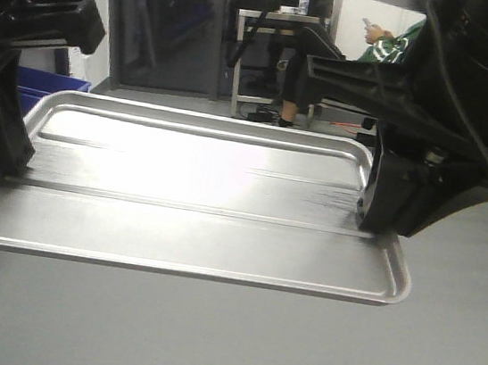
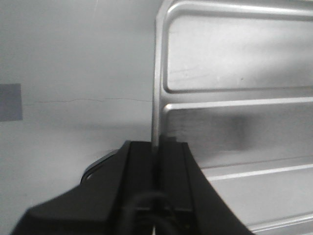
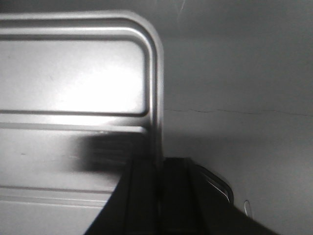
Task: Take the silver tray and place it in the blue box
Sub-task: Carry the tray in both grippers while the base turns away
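Silver tray (image 1: 185, 220): centre frame (glare on base)
Left gripper (image 2: 157, 152): fingers clamped on tray's rim
Right gripper (image 3: 160, 166): likewise, opposite rim
Blue box (image 1: 50, 81): left edge

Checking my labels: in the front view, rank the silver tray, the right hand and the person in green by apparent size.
1. silver tray
2. right hand, enlarged by nearness to the camera
3. person in green, far back, mostly hidden

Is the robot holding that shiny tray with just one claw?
No, the left claw and the right claw each clamp a short edge of the silver tray.
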Controlling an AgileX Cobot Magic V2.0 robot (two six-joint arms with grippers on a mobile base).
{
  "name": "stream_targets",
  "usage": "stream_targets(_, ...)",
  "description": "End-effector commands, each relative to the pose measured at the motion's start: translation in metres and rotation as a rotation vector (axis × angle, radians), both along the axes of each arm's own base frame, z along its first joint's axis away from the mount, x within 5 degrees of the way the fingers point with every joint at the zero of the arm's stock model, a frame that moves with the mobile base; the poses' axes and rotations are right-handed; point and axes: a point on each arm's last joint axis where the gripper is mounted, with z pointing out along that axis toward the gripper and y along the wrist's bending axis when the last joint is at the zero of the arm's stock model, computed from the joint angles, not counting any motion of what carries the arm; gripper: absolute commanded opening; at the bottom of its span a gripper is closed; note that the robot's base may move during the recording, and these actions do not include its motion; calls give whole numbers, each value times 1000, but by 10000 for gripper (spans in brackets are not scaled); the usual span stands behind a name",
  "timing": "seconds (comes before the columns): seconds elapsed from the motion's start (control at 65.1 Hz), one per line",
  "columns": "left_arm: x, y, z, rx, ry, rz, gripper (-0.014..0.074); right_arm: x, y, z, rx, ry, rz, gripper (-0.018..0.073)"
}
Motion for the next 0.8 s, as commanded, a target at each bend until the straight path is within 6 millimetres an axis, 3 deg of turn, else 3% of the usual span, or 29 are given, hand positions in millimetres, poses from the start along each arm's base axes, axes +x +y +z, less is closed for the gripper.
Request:
stream_targets(0.0, -1, 4, 12, 19, -52, -20, -104, 1, -6, 16, -18, -71, 19, 60)
stream_targets(0.783, -1, 4, 12, 19, -49, -19, -104, 1, -6, 16, -18, -71, 19, 60)
